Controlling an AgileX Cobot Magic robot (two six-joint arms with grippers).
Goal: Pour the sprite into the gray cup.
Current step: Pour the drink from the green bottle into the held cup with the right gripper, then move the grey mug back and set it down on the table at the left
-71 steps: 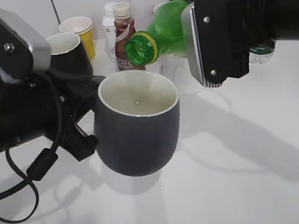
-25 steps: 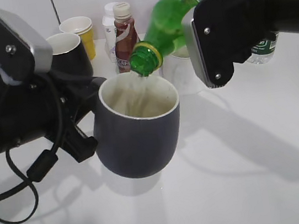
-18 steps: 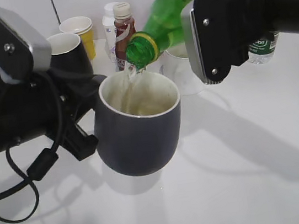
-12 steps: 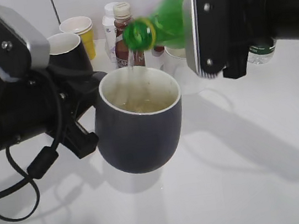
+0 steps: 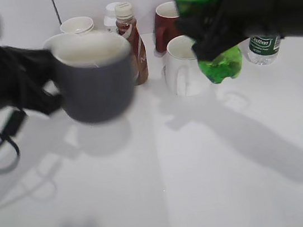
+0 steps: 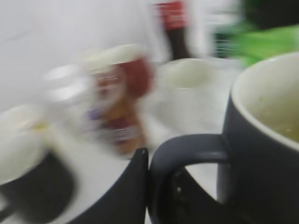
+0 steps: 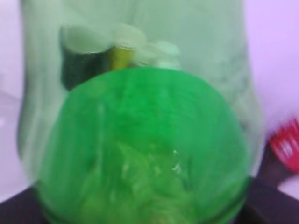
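Observation:
My left gripper (image 5: 47, 91) is shut on the loop handle of the gray cup (image 5: 93, 82) and holds it in the air at the left, blurred by motion. In the left wrist view the cup (image 6: 266, 149) has pale liquid inside, and my jaws (image 6: 149, 161) pinch its handle. My right gripper (image 5: 229, 21) is shut on the sprite (image 5: 219, 65) and holds it nearly upright above the table at the right, base down. The top of the bottle is cut off by the frame. In the right wrist view the green bottle (image 7: 145, 149) fills the frame.
Behind stand a white mug (image 5: 182, 72), a red mug (image 5: 165, 27), a brown bottle with a cream cap (image 5: 131, 40), a yellow paper cup (image 5: 77, 25) and a small clear water bottle (image 5: 261, 47). A black mug (image 6: 32, 186) shows at the lower left of the left wrist view.
The sprite was tilted and pouring into the cup; now it has swung back nearly upright and to the right. The gray cup has moved left and farther back, with liquid in it.

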